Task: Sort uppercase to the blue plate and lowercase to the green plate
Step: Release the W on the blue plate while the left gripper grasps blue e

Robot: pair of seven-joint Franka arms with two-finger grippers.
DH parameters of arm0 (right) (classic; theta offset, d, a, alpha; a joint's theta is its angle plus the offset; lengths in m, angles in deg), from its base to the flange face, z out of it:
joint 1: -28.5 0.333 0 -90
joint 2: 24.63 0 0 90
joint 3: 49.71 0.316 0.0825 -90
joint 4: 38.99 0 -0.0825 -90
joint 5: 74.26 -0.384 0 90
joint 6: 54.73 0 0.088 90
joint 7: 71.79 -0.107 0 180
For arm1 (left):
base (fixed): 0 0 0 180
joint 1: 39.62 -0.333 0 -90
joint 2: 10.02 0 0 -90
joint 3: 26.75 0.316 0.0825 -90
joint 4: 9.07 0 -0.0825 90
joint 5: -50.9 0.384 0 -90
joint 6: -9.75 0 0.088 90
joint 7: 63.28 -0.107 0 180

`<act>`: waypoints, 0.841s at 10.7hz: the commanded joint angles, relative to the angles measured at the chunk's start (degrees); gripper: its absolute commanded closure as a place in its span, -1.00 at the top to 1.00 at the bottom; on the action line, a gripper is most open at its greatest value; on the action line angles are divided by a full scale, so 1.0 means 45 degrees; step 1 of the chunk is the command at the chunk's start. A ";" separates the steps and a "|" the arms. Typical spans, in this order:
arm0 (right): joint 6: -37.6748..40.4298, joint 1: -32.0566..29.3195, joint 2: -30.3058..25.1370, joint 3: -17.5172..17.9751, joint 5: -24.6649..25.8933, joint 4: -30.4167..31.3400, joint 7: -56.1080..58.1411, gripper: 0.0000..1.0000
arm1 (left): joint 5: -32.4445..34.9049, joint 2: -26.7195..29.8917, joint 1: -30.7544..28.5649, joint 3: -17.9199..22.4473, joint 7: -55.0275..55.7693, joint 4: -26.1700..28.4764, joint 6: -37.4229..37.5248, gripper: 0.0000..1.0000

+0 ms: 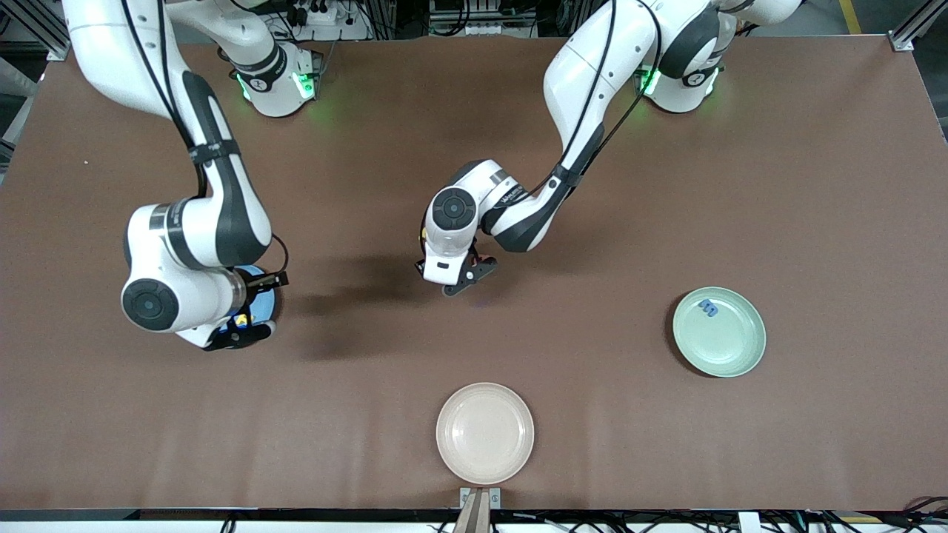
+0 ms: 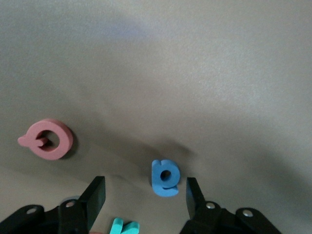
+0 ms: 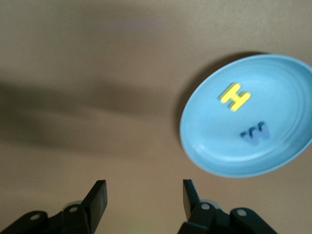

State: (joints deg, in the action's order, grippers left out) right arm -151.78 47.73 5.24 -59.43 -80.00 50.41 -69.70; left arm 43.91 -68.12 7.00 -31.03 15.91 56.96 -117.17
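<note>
You have the yellow foam capital H (image 3: 235, 96) and the blue foam capital W (image 3: 255, 133) lying flat and apart from each other inside the round medium-blue plate (image 3: 204, 146), which sits near the right arm's end of the desk (image 1: 666, 185) and is mostly hidden under that arm in the front view. The right tool (image 3: 144, 200) hangs in the air over bare desk just beside that plate's rim, its two black fingers (image 3: 97, 197) spread apart with nothing between them. Toward the middle of the desk, the small blue foam lowercase a (image 2: 165, 178) lies flat on the brown surface, with the pink-red foam ring-shaped Q (image 2: 47, 139) lying well apart from it and a teal-green foam letter (image 2: 124, 227) only partly in view at the edge of the left wrist view, too cut off for you to read. The left tool (image 2: 145, 197) hovers over the blue a with its fingers spread and empty; the a lies close to one finger without touching it. Near the left arm's end of the desk, the round pale mint-green plate (image 1: 740, 355) holds one small blue foam letter (image 1: 709, 307) close to its rim. A round cream-white plate (image 1: 485, 433) sits at the middle of the desk edge nearest the front camera.
</note>
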 commanded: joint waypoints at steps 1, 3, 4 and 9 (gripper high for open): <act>0.0335 0.1209 -0.1012 0.0010 -0.0149 0.0504 -0.2313 0.42 | -0.0360 -0.0427 0.0363 0.0481 0.0156 -0.0474 -0.0310 0.50; 0.0335 0.1389 -0.1189 0.0010 -0.0226 0.0582 -0.2418 0.42 | -0.0360 -0.0428 0.0402 0.0559 0.0098 -0.0474 -0.0330 0.44; 0.0258 0.1505 -0.1461 0.0010 -0.0246 0.0718 -0.2534 0.39 | -0.0360 -0.0428 0.0441 0.0560 0.0098 -0.0494 -0.0330 0.43; -0.0423 0.2422 -0.2106 -0.0029 -0.0246 0.1203 -0.2789 0.39 | -0.0360 -0.0798 0.0636 0.0734 0.0137 -0.0845 -0.0330 0.29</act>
State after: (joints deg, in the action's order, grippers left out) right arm -151.31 57.26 -0.70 -59.31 -80.24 51.41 -81.31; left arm 43.91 -69.60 8.46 -29.53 15.91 55.99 -118.58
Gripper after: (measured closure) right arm 0.300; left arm 0.326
